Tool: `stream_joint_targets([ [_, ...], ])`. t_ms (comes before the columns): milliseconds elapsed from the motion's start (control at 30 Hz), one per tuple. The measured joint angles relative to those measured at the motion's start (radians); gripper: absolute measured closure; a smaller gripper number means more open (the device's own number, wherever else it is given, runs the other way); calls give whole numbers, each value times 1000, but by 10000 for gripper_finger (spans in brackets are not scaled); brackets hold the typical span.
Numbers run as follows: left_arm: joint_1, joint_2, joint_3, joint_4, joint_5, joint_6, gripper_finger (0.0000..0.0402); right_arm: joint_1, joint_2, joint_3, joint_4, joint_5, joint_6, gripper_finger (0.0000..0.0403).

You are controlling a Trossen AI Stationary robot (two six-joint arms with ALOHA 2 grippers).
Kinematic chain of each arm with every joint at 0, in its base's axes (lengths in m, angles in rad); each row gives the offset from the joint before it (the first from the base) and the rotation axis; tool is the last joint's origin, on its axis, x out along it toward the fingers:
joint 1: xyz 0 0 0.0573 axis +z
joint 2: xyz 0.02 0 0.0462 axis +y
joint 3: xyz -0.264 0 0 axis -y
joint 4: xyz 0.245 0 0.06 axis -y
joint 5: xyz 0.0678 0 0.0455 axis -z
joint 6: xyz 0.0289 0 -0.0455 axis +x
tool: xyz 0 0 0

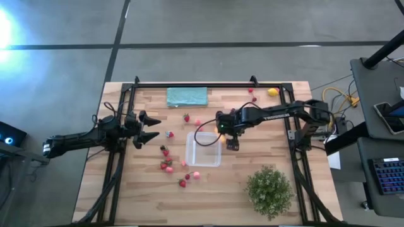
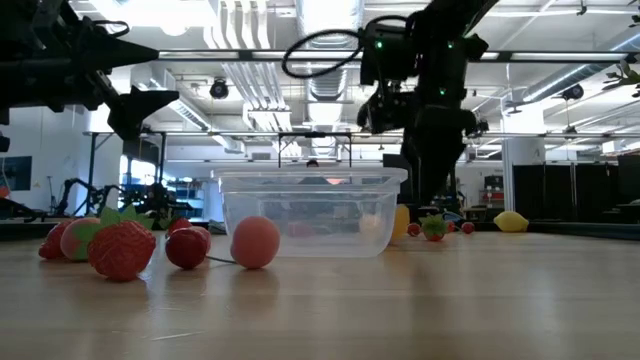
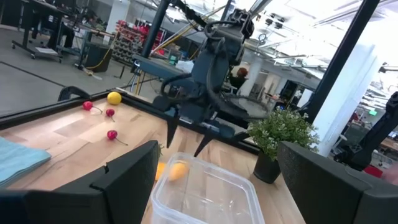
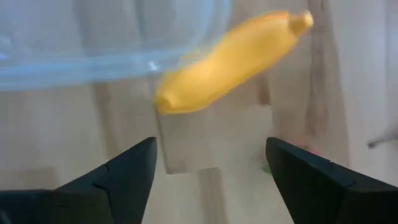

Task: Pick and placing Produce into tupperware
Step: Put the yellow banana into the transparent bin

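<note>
A: Legible writing: the name Trossen can be made out on the right arm; which gripper is at work?

B: The right gripper [image 4: 210, 163], at the right edge of the tupperware [image 1: 203, 150]; fingers spread wide, gripping nothing; the banana [image 4: 230, 59] lies on the wood just beyond the fingertips, beside the container's wall.

A: The other arm?

B: The left gripper [image 1: 151, 128] waits left of the container, jaws fully apart, empty; strawberries [image 1: 167, 165] lie scattered between it and the tupperware; the lemon [image 1: 273, 92] rests near the far right corner.

Clearances around the tupperware [image 1: 203, 149].
Right end effector [image 1: 232, 144] and banana [image 4: 230, 59] crowd its right wall; strawberries [image 1: 166, 159] line its left; a pink ball and a cherry lie just before it.
</note>
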Motion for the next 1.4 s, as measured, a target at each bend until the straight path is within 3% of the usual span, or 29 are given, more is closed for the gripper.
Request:
stream_joint_targets([
  [167, 0, 0, 0, 1, 0, 0, 88, 12, 23, 8, 48, 35, 17, 111],
  [533, 0, 0, 0, -1, 0, 0, 88, 12, 145, 169, 62, 33, 138, 89],
  [800, 0, 0, 0, -2, 0, 0, 88, 9, 256, 278, -112, 83, 183, 80],
  [900, 0, 0, 0, -2, 0, 0, 88, 8, 271, 284, -155, 130, 196, 82],
  [1233, 0, 0, 0, -2, 0, 0, 88, -7, 225, 281, -131, 138, 230, 78],
  [1400, 0, 0, 0, -2, 0, 0, 88, -35, 225, 241, -137, 181, 177, 80],
])
